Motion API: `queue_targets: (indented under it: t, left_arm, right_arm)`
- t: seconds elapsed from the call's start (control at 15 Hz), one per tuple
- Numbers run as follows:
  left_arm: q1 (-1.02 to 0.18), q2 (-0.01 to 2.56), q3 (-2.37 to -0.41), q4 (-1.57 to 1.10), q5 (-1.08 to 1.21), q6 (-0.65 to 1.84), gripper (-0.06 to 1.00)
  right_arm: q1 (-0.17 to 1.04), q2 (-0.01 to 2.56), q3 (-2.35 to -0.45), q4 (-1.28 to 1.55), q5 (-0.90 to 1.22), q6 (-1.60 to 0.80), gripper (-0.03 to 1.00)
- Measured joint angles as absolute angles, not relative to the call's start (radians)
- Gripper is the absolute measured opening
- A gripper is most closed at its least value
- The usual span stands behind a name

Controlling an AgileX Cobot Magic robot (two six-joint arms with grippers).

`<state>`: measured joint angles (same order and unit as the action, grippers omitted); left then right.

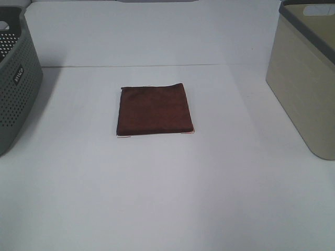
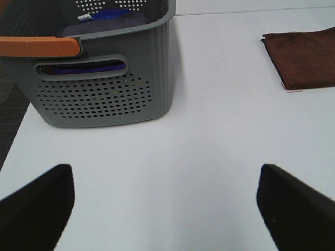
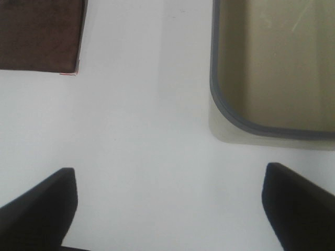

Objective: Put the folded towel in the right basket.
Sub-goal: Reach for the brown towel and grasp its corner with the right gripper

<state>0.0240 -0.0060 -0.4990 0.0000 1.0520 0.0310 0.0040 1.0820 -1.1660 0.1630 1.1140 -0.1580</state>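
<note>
- A plain white table [image 1: 167,198] filled the scene from near edge to far.
- Behind its far edge rose a white wall [image 1: 157,31], bare and matt.
- Off the table's left side lay dark floor [image 2: 8,104].
- The light was soft and even, the shadows faint.

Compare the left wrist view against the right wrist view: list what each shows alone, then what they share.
Left wrist only: the grey perforated plastic basket, with an orange strip on its rim and blue fabric inside. Right wrist only: the beige, grey-rimmed smooth plastic basket. Both: part of the dark brown folded towel lying flat on the white table, and an open, empty gripping part, the left end effector in one and the right end effector in the other.
</note>
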Motion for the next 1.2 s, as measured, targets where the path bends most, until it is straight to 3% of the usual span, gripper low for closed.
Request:
queue_targets:
  t: [0.27,0.47,0.87,1.2]
  left_arm:
    - [0.024,-0.006,-0.499,0.000,1.052,0.031,0.88]
    - [0.024,-0.006,-0.499,0.000,1.052,0.031,0.88]
    - [0.024,-0.006,-0.499,0.000,1.052,0.031,0.88]
    - [0.024,-0.006,-0.499,0.000,1.052,0.031,0.88]
  right_arm:
    - [0.004,1.369,-1.440,0.219,1.207,-0.158,0.92]
    - [0.101,1.519,-1.563,0.185,1.213,-0.158,0.92]
    - [0.305,1.790,-1.706,0.180,1.213,-0.115,0.92]
    - [0.328,2.021,-1.790,0.305,1.194,-0.103,0.92]
